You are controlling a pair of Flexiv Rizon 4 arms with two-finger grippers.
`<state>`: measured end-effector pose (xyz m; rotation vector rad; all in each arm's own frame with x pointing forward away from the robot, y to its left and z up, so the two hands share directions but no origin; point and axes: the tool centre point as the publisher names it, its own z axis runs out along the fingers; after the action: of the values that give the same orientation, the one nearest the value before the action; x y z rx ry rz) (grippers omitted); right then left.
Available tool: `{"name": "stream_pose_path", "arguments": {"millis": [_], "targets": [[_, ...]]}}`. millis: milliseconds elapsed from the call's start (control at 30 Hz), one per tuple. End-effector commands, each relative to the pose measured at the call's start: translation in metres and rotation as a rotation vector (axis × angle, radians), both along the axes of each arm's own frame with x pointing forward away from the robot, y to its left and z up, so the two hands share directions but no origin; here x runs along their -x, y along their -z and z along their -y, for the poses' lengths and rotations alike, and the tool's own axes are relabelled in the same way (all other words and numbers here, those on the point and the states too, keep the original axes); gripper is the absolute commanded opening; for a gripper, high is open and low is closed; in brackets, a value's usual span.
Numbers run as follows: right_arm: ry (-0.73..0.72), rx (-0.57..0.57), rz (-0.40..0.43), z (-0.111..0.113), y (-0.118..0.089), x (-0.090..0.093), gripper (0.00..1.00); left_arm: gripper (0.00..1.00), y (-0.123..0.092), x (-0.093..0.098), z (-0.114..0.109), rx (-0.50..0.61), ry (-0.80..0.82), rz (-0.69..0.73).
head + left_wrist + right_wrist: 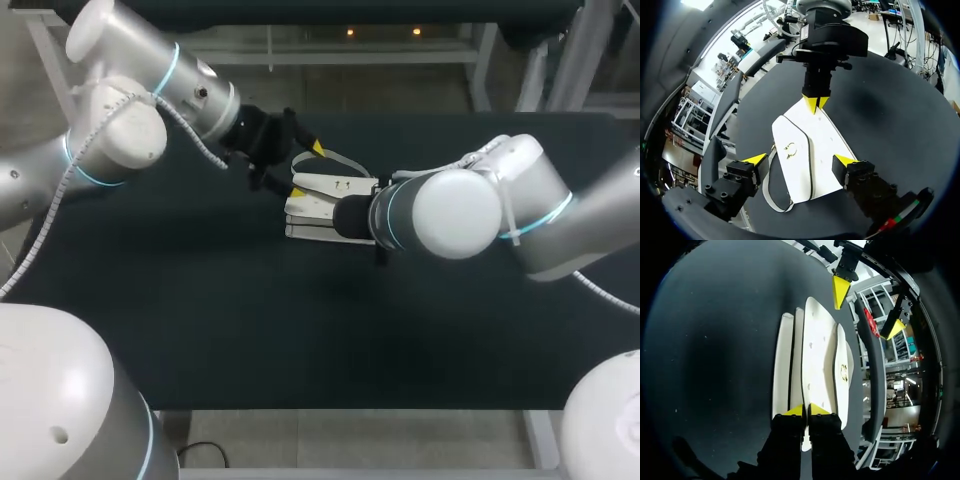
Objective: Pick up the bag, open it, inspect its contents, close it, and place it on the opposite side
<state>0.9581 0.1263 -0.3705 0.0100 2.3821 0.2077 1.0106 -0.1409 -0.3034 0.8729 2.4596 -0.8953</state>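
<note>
Tightly between right fingers [819,409], white bag [816,355].

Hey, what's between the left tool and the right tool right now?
The bag: the right tool pinches its far end, and the left tool's open fingers flank its near end. The left wrist view shows this.

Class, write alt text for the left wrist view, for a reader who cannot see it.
A white bag lies on a dark table, framed by the open left gripper. The right gripper pinches the bag's far end; a grey strap loops off its side.
</note>
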Motion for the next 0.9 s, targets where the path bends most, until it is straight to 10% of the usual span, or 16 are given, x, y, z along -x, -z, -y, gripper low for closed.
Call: {"name": "stream_pose_path", "arguments": {"millis": [33,400,633,733,900], "targets": [[0.011,-0.014,0.123,0.001,0.004,0.002,0.0,0.81,0.012,-0.004,0.005,0.008,-0.014,0.017],[0.011,-0.014,0.123,0.001,0.004,0.002,0.0,0.69,0.023,-0.01,0.017,0.03,-0.035,0.049],[0.011,-0.014,0.123,0.001,0.004,0.002,0.0,0.39,0.025,-0.014,0.02,0.028,-0.048,0.073],[0.011,-0.014,0.123,0.001,0.004,0.002,0.0,0.0,0.027,-0.017,0.021,0.032,-0.05,0.063],[0.011,-0.014,0.123,0.001,0.004,0.002,0.0,0.0,0.023,-0.021,0.021,0.043,-0.058,0.065]]}}
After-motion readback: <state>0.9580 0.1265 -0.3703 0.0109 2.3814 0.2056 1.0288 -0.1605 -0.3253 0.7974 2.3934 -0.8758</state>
